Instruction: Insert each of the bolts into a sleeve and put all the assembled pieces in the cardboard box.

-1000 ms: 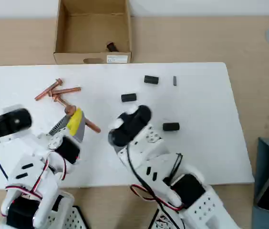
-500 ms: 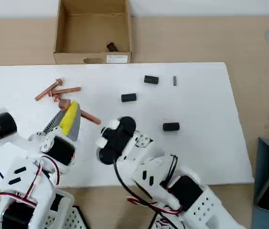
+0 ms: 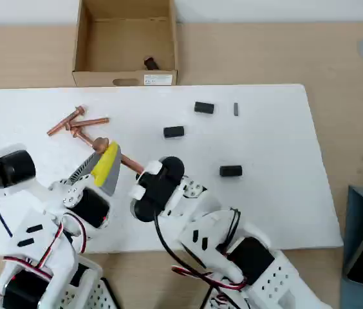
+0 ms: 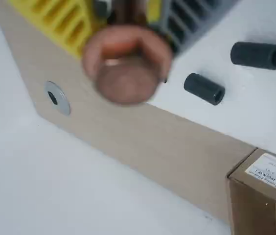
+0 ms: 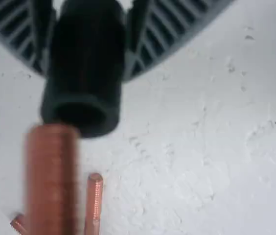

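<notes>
High view: white board [image 3: 278, 193] on wood table [image 3: 265, 51]; L gripper [image 3: 107, 156] clamps bolt [image 3: 130, 166], R gripper [image 5: 86, 19] clamps sleeve [image 5: 81, 98].

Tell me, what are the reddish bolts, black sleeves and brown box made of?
The reddish threaded bolts look like copper or copper-plated metal: dull sheen, cut threads. The short black cylindrical sleeves are matte, perhaps plastic or rubber; unclear. The open brown box looks like plain cardboard, with folded flaps.

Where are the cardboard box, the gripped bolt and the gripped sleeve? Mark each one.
cardboard box [image 3: 98, 78], high view, on its front wall.
bolt [image 4: 126, 63], left wrist view, on its round head.
sleeve [image 5: 85, 73], right wrist view, on its dark side.
</notes>
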Robot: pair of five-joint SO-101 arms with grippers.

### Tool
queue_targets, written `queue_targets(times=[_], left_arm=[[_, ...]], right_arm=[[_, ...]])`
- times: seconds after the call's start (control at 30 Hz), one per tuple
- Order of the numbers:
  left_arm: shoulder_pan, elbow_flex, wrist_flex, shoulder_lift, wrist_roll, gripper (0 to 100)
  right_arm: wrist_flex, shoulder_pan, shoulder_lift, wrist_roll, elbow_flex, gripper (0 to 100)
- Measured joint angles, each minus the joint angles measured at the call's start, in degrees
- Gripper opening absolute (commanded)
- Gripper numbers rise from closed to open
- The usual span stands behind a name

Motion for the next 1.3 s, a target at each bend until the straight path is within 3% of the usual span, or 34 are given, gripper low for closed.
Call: queue_targets(times=[0.2,0.7,1.03,1.3], left_arm=[[0.0,0.8,0.0,0.0,-3.2,1],[0.5,3.5,-0.2,-0.2,-3.3,1],[9.8,8.5,0.1,-0.2,-6.9,0],[10.7,11.0,1.3,-0.4,-12.7,4]], right_arm=[[0.0,0.0,0.0,0.0,-1.8,0.9],[0.1,0.0,0.2,2.6,-2.8,0.9],[0.1,0.0,0.1,2.5,-3.3,0.9],[0.2,0.1,0.3,2.5,-3.1,0.9]])
